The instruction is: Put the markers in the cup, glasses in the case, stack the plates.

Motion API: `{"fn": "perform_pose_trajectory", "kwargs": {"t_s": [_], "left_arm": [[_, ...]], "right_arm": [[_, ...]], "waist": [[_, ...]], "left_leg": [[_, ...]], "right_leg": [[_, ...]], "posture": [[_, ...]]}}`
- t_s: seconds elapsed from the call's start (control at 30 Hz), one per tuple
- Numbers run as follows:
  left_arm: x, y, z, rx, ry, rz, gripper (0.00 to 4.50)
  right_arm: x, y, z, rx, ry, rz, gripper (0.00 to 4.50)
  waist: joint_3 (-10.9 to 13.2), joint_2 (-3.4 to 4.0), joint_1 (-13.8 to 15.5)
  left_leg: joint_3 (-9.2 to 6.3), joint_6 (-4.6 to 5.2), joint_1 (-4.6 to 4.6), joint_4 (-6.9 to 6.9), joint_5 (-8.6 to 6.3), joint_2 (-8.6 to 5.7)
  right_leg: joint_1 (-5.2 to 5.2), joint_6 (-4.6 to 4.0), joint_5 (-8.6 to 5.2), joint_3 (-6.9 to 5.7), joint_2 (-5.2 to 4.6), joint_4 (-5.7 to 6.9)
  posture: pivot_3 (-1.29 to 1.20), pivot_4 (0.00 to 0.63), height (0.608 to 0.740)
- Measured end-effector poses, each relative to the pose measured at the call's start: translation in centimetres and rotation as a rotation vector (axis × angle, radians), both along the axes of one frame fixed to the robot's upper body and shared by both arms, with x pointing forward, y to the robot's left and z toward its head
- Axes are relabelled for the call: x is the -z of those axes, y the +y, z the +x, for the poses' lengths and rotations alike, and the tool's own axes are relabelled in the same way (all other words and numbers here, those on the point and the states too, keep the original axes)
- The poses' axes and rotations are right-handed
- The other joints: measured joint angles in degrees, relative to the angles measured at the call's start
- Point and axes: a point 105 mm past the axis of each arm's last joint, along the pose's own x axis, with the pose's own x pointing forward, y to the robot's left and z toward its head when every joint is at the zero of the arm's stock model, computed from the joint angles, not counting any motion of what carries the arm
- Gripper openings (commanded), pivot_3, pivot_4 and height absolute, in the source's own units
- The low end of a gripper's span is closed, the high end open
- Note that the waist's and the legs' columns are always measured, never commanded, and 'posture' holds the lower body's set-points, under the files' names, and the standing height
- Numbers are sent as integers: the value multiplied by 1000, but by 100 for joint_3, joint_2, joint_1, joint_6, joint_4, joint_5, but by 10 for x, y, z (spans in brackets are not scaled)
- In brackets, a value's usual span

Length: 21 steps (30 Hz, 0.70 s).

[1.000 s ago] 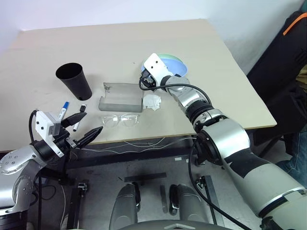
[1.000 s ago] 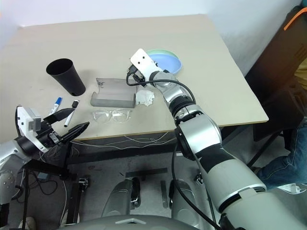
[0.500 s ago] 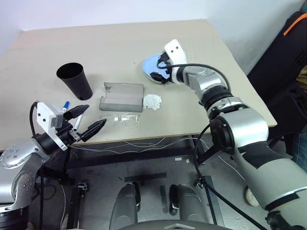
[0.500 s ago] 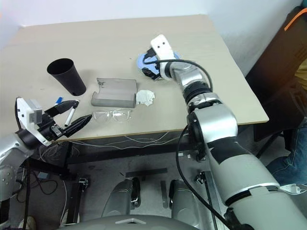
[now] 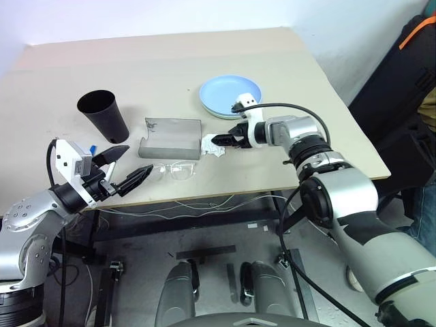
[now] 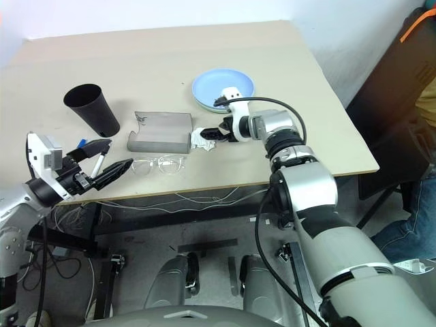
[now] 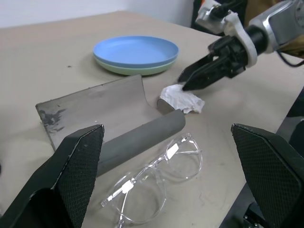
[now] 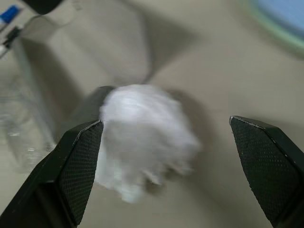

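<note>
Checking progress: the plates (image 5: pixel 229 95) are stacked, blue on green, just right of the middle of the table (image 5: pixel 163 61), so that step looks done. The case (image 5: pixel 172 137) lies open and empty with the glasses (image 5: pixel 169 172) just in front of it; the markers (image 6: pixel 90 158) lie on the table near the empty cup (image 5: pixel 103 115). My right claw (image 5: pixel 221 139) is spread wide at the tissue (image 5: pixel 210 144), holding nothing; my left claw (image 5: pixel 129 169) is open and empty near the glasses.
</note>
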Motion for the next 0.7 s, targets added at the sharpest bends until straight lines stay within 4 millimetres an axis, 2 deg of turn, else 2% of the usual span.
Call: {"fn": "perform_pose_trajectory", "kwargs": {"t_s": [0.23,0.33,0.57,0.7], "left_arm": [[17,12,-3,2,21,7,4500],[22,15,-5,3,21,7,4500],[27,20,-5,-4,22,1,4500],[27,20,-5,-12,21,1,4500]], "right_arm": [[12,4,-4,-8,8,-30,4482],[15,4,-4,-25,-22,-69,3849],[20,3,-4,-38,-59,-95,1483],[18,2,-2,-28,-108,-91,1483]], "waist": [[-1,-1,23],[-1,-1,12],[-1,-1,9],[-1,-1,8]], "left_leg": [[1,-10,-3,0,-7,0],[1,-11,-2,0,-7,1],[3,-11,-3,-2,-7,2],[3,-11,-3,-2,-7,2]], "right_leg": [[-1,-7,-4,0,-1,-5],[-2,-5,-6,0,-1,-4],[-5,-4,-5,1,-1,-4],[-5,-4,-6,1,-1,-4]], "posture": [[0,150,706],[0,150,706],[0,150,706],[0,150,706]]}}
